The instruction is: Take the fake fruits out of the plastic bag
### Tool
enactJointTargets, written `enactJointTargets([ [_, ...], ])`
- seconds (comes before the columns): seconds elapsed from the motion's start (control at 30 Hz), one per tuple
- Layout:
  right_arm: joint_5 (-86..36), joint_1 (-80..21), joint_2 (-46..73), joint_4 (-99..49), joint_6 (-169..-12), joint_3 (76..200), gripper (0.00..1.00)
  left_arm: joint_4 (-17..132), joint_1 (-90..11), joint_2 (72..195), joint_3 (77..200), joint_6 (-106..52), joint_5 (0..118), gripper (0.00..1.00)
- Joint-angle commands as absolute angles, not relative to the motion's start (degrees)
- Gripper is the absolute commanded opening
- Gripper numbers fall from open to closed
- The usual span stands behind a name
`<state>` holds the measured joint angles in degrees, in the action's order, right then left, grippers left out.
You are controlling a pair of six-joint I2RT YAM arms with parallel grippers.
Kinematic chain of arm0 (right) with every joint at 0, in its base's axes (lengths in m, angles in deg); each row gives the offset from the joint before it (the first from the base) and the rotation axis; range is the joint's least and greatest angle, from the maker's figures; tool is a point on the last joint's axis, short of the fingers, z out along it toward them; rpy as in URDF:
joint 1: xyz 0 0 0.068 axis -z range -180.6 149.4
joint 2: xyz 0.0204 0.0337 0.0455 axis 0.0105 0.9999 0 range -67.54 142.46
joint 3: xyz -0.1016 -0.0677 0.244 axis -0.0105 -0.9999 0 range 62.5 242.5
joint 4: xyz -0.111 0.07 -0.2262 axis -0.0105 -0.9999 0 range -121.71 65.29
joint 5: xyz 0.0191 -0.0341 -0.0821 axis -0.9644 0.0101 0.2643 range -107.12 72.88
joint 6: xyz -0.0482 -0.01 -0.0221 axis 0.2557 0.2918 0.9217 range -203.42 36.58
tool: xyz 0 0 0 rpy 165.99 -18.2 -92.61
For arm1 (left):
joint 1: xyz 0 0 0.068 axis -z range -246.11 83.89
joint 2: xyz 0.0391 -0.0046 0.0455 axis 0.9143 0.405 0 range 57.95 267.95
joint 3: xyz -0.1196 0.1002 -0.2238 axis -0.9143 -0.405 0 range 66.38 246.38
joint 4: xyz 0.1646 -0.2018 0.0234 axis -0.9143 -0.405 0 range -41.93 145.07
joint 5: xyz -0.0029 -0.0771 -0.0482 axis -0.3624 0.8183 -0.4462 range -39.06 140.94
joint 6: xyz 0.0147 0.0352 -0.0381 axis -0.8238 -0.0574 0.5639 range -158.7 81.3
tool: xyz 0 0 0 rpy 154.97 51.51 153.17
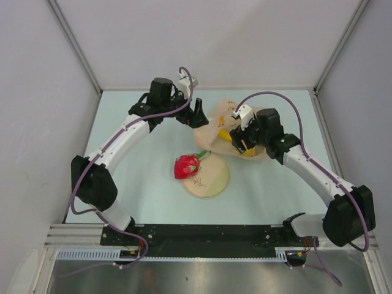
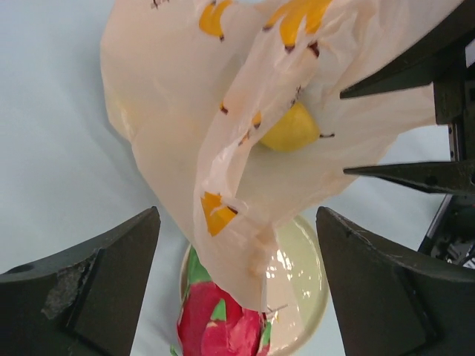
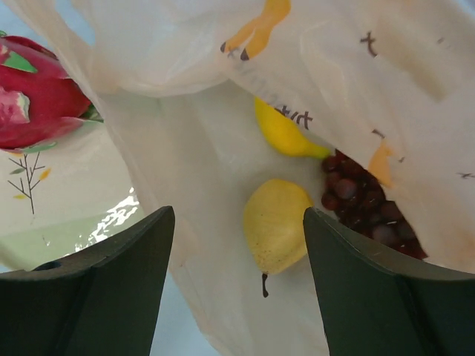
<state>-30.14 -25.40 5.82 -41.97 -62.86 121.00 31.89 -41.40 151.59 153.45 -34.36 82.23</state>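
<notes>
Though on the plate point(image 1: 214, 182), red fruit point(image 1: 187, 165); pear point(image 3: 276, 225), banana point(image 3: 282, 133), grapes point(image 3: 364, 200) in plastic bag point(image 3: 185, 148).

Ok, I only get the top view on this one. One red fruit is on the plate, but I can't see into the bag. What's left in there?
Observer: The right wrist view looks into the bag. A pear, a banana and a grape bunch are inside.
Operator: Are the right fingers gripping any of them?
Observer: No. The right fingers stand apart, one to each side of the pear in that view, pinching nothing.
Operator: And the left?
Observer: The left fingers stand wide apart too. The bag's loose edge shows between them, not pinched.
</notes>
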Motion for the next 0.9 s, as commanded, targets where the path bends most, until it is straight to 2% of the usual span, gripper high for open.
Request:
enactJointTargets([
  [0.0, -29.6, -25.2, 9.9, -38.1, -66.2, 121.6, 0.75, 29.0, -40.1, 149.5, 152.3, -36.4, 76.6, 0.9],
  [0.17, -28.5, -27.0, 17.7, -35.6, -54.2, 122.4, 0.72, 27.5, -39.9, 149.3, 149.3, -36.3, 73.8, 0.84],
  [0.2, -27.8, -27.1, 19.5, -34.5, -53.7, 122.8, 0.73, 27.6, -39.9, 149.5, 149.4, -36.2, 73.8, 0.81],
  [0.27, -27.1, -27.3, 24.2, -32.9, -53.1, 126.1, 0.73, 28.6, -39.9, 149.9, 149.7, -35.4, 76.9, 0.7],
  [0.3, -27.1, -27.5, 25.8, -32.6, -52.7, 127.4, 0.73, 28.6, -39.9, 150.4, 150.1, -35.8, 78.3, 0.6],
  [0.33, -25.8, -27.8, 28.9, -31.7, -52.0, 128.6, 0.73, 28.2, -39.9, 150.9, 151.1, -35.9, 79.1, 0.41],
  [0.37, -25.1, -27.9, 30.5, -30.9, -51.7, 129.6, 0.73, 28.0, -40.0, 151.6, 151.5, -35.5, 79.2, 0.3],
  [0.4, -24.3, -27.9, 31.9, -30.1, -51.3, 131.6, 0.73, 28.1, -40.1, 151.5, 151.7, -34.8, 79.2, 0.12],
  [0.47, -22.4, -27.8, 35.5, -27.6, -50.9, 133.3, 0.72, 29.8, -40.4, 150.4, 150.8, -34.3, 79.1, 0.01],
  [0.7, -22.4, -27.2, 43.4, -27.4, -48.3, 139.4, 0.73, 31.8, -40.2, 149.1, 150.1, -34.8, 78.9, 0.0],
  [0.87, -28.5, -26.4, 48.0, -33.9, -50.4, 145.1, 0.75, 32.2, -39.7, 148.1, 149.5, -35.5, 79.2, 0.0],
])
